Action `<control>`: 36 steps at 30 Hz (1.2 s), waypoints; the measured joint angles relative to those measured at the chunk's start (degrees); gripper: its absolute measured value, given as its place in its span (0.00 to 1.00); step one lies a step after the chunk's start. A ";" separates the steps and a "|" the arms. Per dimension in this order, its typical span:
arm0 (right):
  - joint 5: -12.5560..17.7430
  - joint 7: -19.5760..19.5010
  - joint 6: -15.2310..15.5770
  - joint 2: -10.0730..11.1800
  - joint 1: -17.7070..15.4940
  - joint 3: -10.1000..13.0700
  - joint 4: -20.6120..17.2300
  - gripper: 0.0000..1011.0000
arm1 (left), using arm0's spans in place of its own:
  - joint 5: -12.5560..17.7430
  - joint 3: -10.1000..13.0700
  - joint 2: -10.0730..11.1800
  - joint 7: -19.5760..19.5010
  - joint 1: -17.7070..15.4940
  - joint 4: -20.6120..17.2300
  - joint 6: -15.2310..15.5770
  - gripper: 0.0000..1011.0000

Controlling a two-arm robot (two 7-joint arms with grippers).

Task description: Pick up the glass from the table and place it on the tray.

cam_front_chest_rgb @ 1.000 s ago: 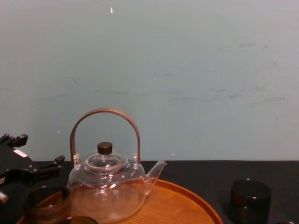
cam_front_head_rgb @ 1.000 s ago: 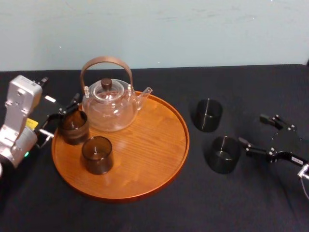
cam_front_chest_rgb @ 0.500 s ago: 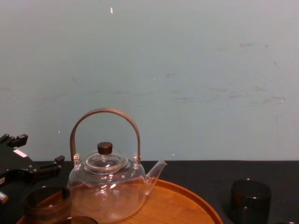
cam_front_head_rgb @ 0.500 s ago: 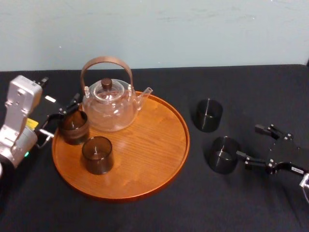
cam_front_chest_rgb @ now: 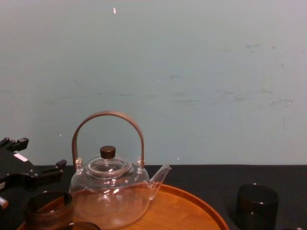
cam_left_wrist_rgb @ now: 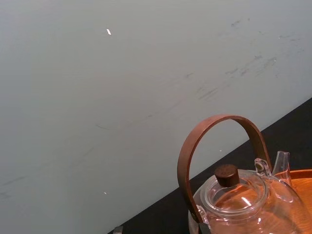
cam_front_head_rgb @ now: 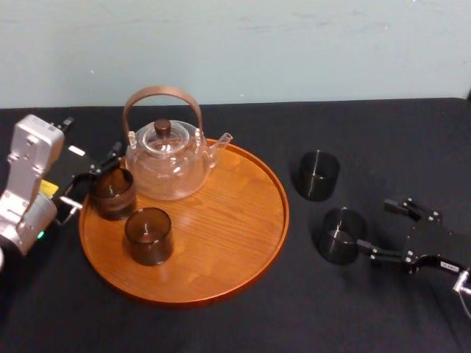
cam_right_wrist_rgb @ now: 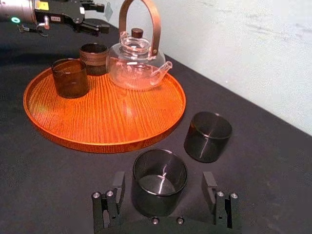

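right gripper (cam_right_wrist_rgb: 164,187) spread wide, fingers still short of the glass (cam_right_wrist_rgb: 160,181) without touching, set for a side grip on the smooth smoky cylinder; it stands on the black table (cam_front_head_rgb: 221,323) at the tray's (cam_front_head_rgb: 283,213) 4 o'clock; beyond, clear teapot (cam_front_head_rgb: 165,165) on grained wood; left gripper (cam_right_wrist_rgb: 100,17) parked open at 9 o'clock

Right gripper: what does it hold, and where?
Nothing: the right gripper is open, fingers still short of the glass, not touching. Left gripper parked by the tray.
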 joint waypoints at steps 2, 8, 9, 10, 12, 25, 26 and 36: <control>-0.09 0.00 0.38 -0.07 0.07 -0.23 0.13 0.99 | 0.00 0.00 0.00 0.00 0.00 0.00 0.00 0.99; -0.16 -0.12 2.07 -0.27 0.60 -0.96 0.64 0.99 | 0.00 0.00 0.00 0.00 0.00 0.00 0.00 0.99; -0.16 -0.18 2.30 -0.29 0.66 -1.02 0.67 0.99 | 0.00 0.00 0.00 0.00 0.00 0.00 0.00 0.99; -0.16 -0.27 2.62 -0.30 0.74 -1.10 0.70 0.99 | 0.00 0.00 0.00 0.00 0.00 0.00 0.00 0.99; -0.17 -0.43 3.56 -0.31 0.94 -1.35 0.73 0.99 | 0.00 0.00 0.00 0.00 0.00 0.00 0.00 0.99; -0.07 -1.96 9.92 -0.13 2.75 -3.04 0.57 0.99 | 0.00 0.00 0.00 0.00 0.00 0.00 0.00 0.99; -0.04 -2.11 10.61 -0.14 3.14 -3.35 0.58 0.99 | 0.00 0.00 0.00 0.00 0.00 0.00 0.00 0.99; -0.54 -2.55 12.10 -0.90 5.56 -5.10 1.79 0.99 | 0.00 0.00 0.00 0.00 0.00 0.00 0.00 0.99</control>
